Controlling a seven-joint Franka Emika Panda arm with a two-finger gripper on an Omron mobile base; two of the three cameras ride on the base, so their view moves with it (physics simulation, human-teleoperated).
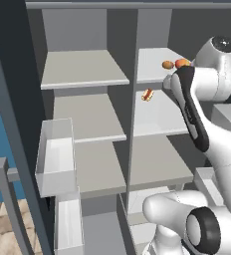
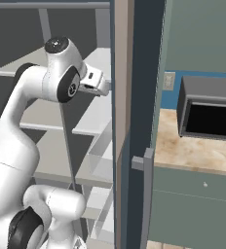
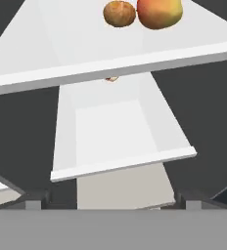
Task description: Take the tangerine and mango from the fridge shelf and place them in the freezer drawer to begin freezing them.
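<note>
The tangerine (image 3: 119, 13) and the mango (image 3: 159, 12) are seen side by side, touching or nearly so, on the upper fridge shelf (image 3: 86, 44) on the right-hand side of the open fridge; in the left base view they are visible as the small orange pair just beside the arm's upper joint, the tangerine (image 1: 168, 64) to the left of the mango (image 1: 181, 63). A hot dog (image 1: 147, 94) is seen on the shelf below. The gripper (image 3: 113, 200) is spread wide with nothing between its fingers, and it is held short of the shelf edge, below the level of the fruit.

Both fruits are judged light and firm enough for a gentle squeeze, but round and smooth, so they are likely to roll or slip if pushed off-centre. The tangerine is best taken across its widest middle, with the fingers placed to either side; little room is left on the side where the mango lies, so a nudge there is to be expected. The mango, being oval, is better gripped across its narrow width. The freezer drawer cannot be picked out with certainty
</note>
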